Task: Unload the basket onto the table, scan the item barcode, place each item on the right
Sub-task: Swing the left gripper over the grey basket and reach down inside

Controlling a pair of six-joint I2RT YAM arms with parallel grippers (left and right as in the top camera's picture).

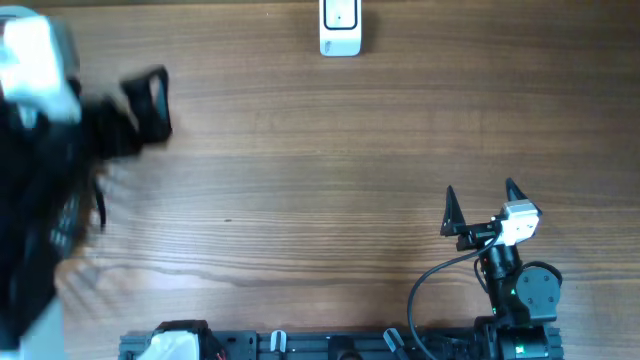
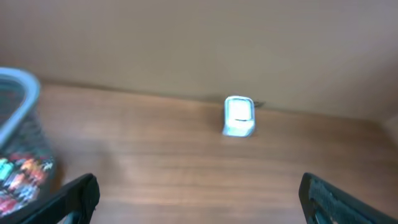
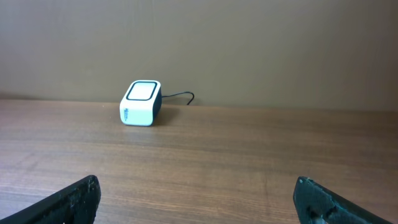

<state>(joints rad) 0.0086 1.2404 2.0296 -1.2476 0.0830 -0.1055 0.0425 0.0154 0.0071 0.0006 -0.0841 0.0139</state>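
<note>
Supporting surface: table (image 1: 300,200), brown wood grain, smooth and flat.
Scanner: small white box (image 3: 140,102) with rounded corners, a pale flat top window and a dark cable (image 3: 180,96) behind it; upright on the table.
Right end effector (image 1: 482,205): arm folded low; dark pointed fingers spread wide, released, nothing between them; scanner well ahead, left of centre.
Left end effector (image 2: 199,190): arm blurred in the overhead view; released, empty; scanner well ahead, slightly right.
Basket (image 2: 17,93): grey-rimmed mesh to its left, colourful contents (image 2: 22,174) blurred.
</note>
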